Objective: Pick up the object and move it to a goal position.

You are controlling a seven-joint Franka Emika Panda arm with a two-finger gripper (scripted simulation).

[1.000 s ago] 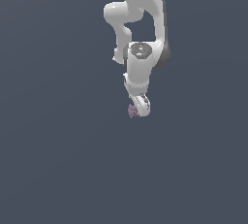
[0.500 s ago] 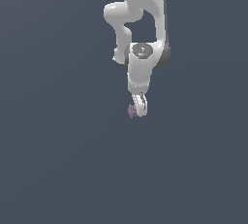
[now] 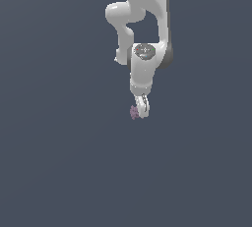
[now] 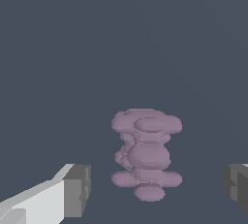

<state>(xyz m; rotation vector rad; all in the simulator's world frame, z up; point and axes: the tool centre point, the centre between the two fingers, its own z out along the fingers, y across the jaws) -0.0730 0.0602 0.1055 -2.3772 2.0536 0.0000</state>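
Since a second ago the arm has carried its claw (image 3: 142,108) a little lower and closer to the mauve cluster (image 3: 133,112), which has not shifted on the dark table (image 3: 59,162). In the wrist view the claw (image 4: 155,189) stands wide, one grey fingertip (image 4: 77,190) on each side of the cluster (image 4: 147,152) with clear gaps between; nothing is gripped yet. The cluster lies on the table between the fingertips, just beside the claw toward the exterior view's left.

It looks small and probably light, a rigid lump of rounded bumps stacked in tiers. Those bumps likely give the pads uneven, sloping contact, so it could twist or squirt out under a squeeze. The best hold seems to be across the middle tier, where the waist is narrower and the wider tiers either side would help lock it between the pads.
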